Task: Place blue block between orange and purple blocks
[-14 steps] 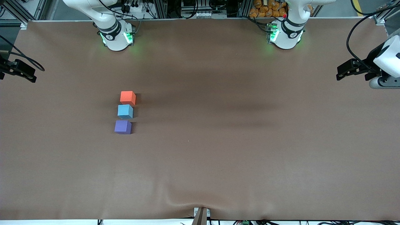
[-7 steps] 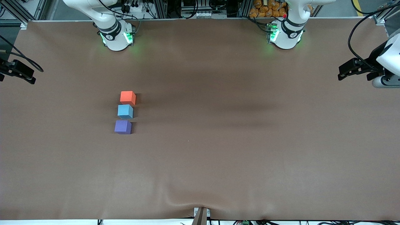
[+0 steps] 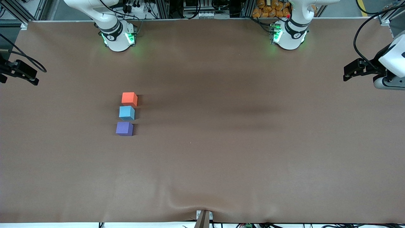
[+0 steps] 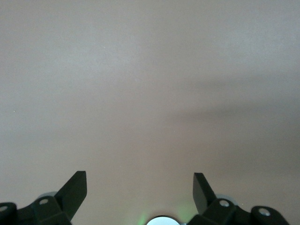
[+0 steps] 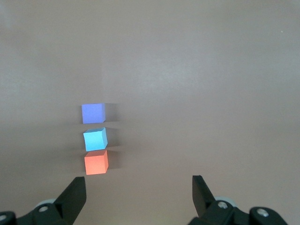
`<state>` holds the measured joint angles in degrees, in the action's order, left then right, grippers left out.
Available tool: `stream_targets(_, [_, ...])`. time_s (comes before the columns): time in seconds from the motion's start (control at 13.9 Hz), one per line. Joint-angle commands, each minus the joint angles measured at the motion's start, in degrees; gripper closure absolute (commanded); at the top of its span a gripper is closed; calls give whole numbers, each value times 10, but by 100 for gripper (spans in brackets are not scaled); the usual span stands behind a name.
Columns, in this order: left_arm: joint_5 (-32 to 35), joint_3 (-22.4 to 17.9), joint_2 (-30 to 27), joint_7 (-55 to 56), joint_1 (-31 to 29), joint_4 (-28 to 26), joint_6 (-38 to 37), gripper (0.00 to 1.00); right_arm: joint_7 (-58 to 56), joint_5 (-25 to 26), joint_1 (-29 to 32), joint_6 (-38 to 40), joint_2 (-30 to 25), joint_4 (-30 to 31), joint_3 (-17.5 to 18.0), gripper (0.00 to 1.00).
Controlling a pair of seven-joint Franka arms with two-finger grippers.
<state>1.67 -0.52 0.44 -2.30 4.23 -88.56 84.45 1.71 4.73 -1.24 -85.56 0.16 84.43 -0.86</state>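
Observation:
Three small cubes stand in a short row on the brown table. The orange block (image 3: 129,98) is farthest from the front camera. The blue block (image 3: 127,112) sits in the middle, and the purple block (image 3: 124,129) is nearest. In the right wrist view they appear as orange block (image 5: 96,162), blue block (image 5: 95,138) and purple block (image 5: 93,113). My right gripper (image 3: 31,77) (image 5: 138,183) hangs open and empty over the right arm's end of the table. Over the table's other end, my left gripper (image 3: 347,73) (image 4: 139,180) is open and empty above bare cloth.
The brown table cover (image 3: 221,152) has a wrinkle at the edge nearest the front camera. Both arm bases (image 3: 117,38) (image 3: 289,36) stand along the edge farthest from that camera, with cables and frames next to them.
Both grippers have shifted slightly at the ends of the table. The three blocks have not moved.

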Motion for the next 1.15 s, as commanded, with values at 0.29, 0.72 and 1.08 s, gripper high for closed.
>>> stream_targets(0.29, [13, 3, 8, -10, -3, 14, -2, 0, 1, -67, 49, 0, -9, 2, 19, 0])
stream_targets(0.72, [12, 3, 8, -6, -3, 14, -2, 0, 0, -55, 33, 0, -11, 4, 17, 0])
stream_targets(1.08, [12, 3, 8, -5, -3, 14, -2, 0, 0, -48, 36, 0, -10, 3, 19, 0])
